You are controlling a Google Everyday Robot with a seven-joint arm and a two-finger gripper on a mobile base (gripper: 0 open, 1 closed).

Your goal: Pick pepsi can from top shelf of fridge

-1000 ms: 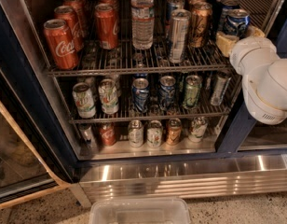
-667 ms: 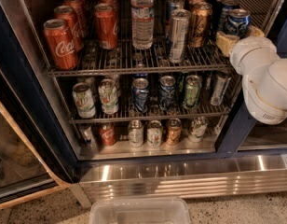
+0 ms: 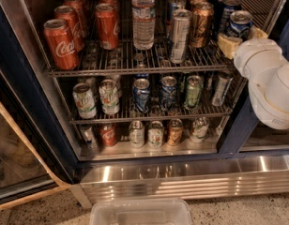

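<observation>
The pepsi can (image 3: 240,22), bright blue with a silver lid, stands at the right end of the top shelf (image 3: 135,63) of the fridge (image 3: 23,81). My gripper (image 3: 243,38) reaches in from the right on a white arm. Its beige fingers (image 3: 229,45) sit on either side of the can's lower body, closed on it. The can's base is hidden behind the gripper, and the can is upright at shelf level.
On the top shelf stand red Coke cans (image 3: 61,43), a water bottle (image 3: 143,15), a tall slim silver can (image 3: 179,34), a copper can (image 3: 201,25) and darker navy cans (image 3: 223,6). The lower racks (image 3: 149,114) hold more cans. A clear plastic bin (image 3: 141,213) lies on the floor. The glass door (image 3: 18,163) stands open at the left.
</observation>
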